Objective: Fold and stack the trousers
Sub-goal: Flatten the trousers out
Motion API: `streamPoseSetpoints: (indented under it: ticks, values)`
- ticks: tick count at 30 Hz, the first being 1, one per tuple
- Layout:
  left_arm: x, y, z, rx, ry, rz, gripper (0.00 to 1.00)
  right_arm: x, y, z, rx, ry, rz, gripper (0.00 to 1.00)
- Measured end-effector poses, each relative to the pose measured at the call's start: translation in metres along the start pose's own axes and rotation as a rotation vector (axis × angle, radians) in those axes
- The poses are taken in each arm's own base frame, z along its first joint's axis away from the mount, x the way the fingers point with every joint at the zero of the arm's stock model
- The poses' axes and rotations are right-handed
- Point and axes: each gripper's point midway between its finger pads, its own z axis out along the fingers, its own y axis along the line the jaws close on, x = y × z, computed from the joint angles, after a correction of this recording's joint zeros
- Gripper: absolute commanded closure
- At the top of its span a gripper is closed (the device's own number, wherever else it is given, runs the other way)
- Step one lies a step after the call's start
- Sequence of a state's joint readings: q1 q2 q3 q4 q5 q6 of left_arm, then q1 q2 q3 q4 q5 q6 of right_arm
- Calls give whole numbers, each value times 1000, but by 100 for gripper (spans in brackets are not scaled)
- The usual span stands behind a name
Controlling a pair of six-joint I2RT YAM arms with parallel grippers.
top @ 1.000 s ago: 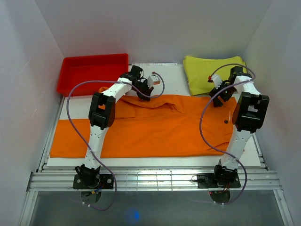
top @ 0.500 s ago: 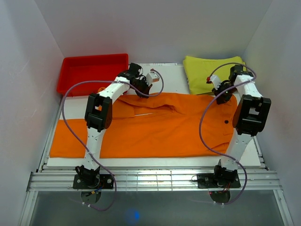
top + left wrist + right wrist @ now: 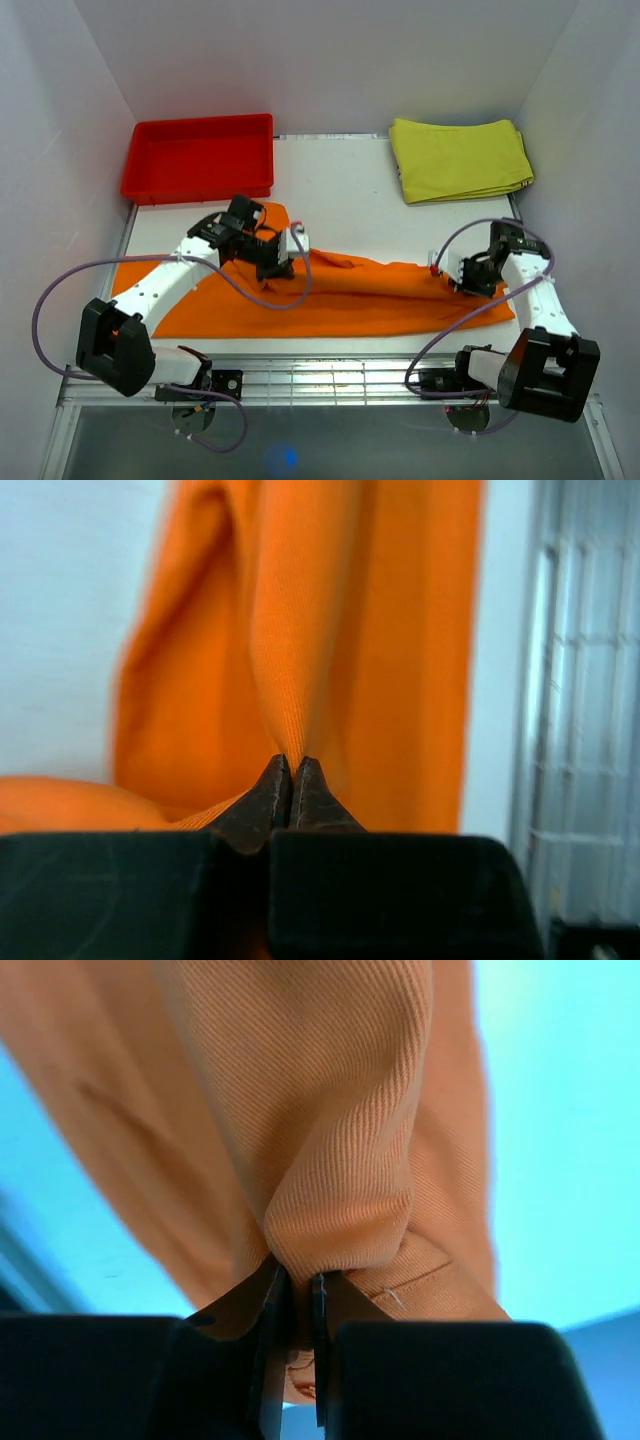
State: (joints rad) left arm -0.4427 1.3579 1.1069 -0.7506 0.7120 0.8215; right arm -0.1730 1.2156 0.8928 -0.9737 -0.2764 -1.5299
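Top view: trousers (image 3: 340, 305) lie along near edge of tabletop (image 3: 350, 195), long axis L–R, spanning from left edge almost to right edge. Far edge of the fabric is raised into a ridge strung btw the two grippers, w/ a flat layer below it on the side of the rail (image 3: 330, 375). Left gripper (image 3: 283, 262) pinches the ridge left of centre. Right gripper (image 3: 447, 272) pinches it near the right end.

Only this view shows the red tray (image 3: 197, 190) at far-left corner and the yellow-green folded cloth (image 3: 460, 158) at far-right corner. Both sit apart from the trousers.

Left wrist cam: fingertips (image 3: 272, 785) are closed tight on a thin fold of orange fabric. Cloth runs away from the tips in long pleats, w/ white tabletop on one side and rail slats on the other.

Right wrist cam: fingertips (image 3: 268, 1295) are clamped on a thicker bunch, w/ a stitched seam just beside them. Fine ribbed weave shows here, not from above.

Wrist cams show the pinch itself; from above, the tips are hard to make out.
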Motion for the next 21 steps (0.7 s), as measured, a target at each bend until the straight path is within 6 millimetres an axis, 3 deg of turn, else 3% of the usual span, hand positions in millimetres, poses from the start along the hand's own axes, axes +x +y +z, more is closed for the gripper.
streamPoseSetpoints:
  ticks: [1,3,5,8,9,10,13,15,18,21]
  values:
    - [20,-29,7,76,36,1,70,6,23,8,-42,12,-22,59]
    - [58,-72,16,189,112,-16,58,17,55,17,-110,42,-65,35]
    - [92,-100,16,260,191,-42,57,25,68,15,-135,81,-107,32]
    - [98,-102,10,237,214,-22,57,25,67,7,-120,92,-143,32]
    - [93,-96,7,203,210,-11,56,25,64,4,-114,98,-146,31]
    - [87,-90,4,167,203,-6,49,25,60,0,-109,106,-144,31]
    - [50,-54,-11,13,145,-22,34,20,39,-15,-91,110,-115,30]
    - [16,-13,-25,-127,72,-53,25,14,19,-24,-67,101,-81,30]
    - [-23,53,-48,-304,-1,-133,22,6,-9,-31,-46,74,-5,27]
    - [-45,120,-49,-388,-25,-221,17,2,-18,-26,-70,50,73,23]
